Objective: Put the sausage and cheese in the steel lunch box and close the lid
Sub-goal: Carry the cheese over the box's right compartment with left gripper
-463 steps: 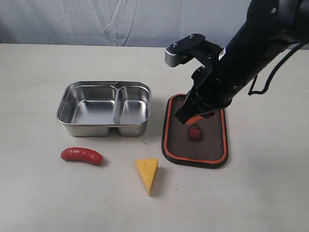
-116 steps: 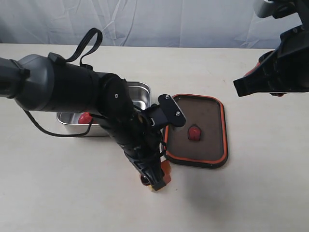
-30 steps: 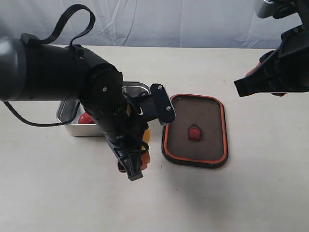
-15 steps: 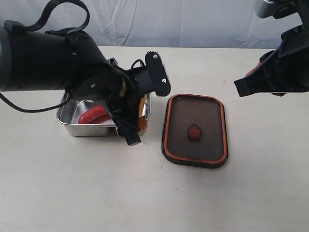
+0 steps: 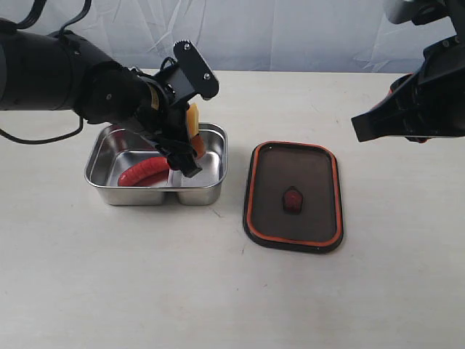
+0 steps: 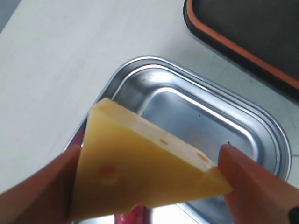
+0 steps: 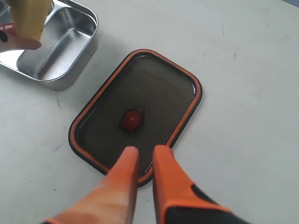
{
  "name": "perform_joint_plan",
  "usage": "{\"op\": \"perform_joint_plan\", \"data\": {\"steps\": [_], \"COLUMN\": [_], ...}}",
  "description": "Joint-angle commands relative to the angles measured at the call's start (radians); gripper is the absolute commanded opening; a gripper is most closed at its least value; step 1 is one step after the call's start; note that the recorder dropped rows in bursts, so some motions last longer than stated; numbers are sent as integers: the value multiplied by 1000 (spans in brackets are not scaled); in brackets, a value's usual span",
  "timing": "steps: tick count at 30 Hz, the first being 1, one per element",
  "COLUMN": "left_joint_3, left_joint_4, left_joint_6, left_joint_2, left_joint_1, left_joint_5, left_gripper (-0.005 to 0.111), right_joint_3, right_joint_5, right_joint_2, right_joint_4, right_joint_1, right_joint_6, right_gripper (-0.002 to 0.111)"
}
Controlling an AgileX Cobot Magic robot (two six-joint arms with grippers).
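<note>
The yellow cheese (image 5: 192, 120) wedge hangs over the smaller compartment of the steel lunch box (image 5: 163, 196), with my left gripper (image 5: 190, 132) shut on it. In the left wrist view the cheese (image 6: 140, 172) fills the span between both orange fingers (image 6: 243, 177). The red sausage (image 5: 144, 173) lies in the larger compartment. The dark lid (image 5: 305, 182) lies flat on the table right of the box, orange rim up. My right gripper (image 7: 145, 151) hovers high to the right of the lid, its fingers a narrow gap apart and holding nothing.
The left arm (image 5: 65, 73) reaches in over the box from the back left. The right arm (image 5: 421, 109) hangs at the far right, above the table. A pale cloth backdrop (image 5: 276, 33) runs behind the beige table (image 5: 218, 291).
My left gripper has carried the cheese from the table in front of the box up and back over the box. The right arm has moved up and aside; the lid has not moved.
</note>
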Motion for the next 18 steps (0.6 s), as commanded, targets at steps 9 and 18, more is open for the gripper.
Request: {"op": "perform_joint_plan", "data": {"steps": [9, 18], "left_joint_3": [-7, -7], "left_joint_4": [-19, -19], "left_joint_6": [21, 21], "left_joint_2": [78, 113], "left_joint_1": [7, 7], "left_joint_5": [-60, -92], "left_gripper": [0, 0], "right_joint_3": [3, 3], "right_joint_5": [-3, -3], "right_joint_2": [-6, -6], "right_joint_4": [-9, -13], "right_joint_1": [-5, -5], "right_joint_6": [7, 7], "right_gripper": [14, 14]}}
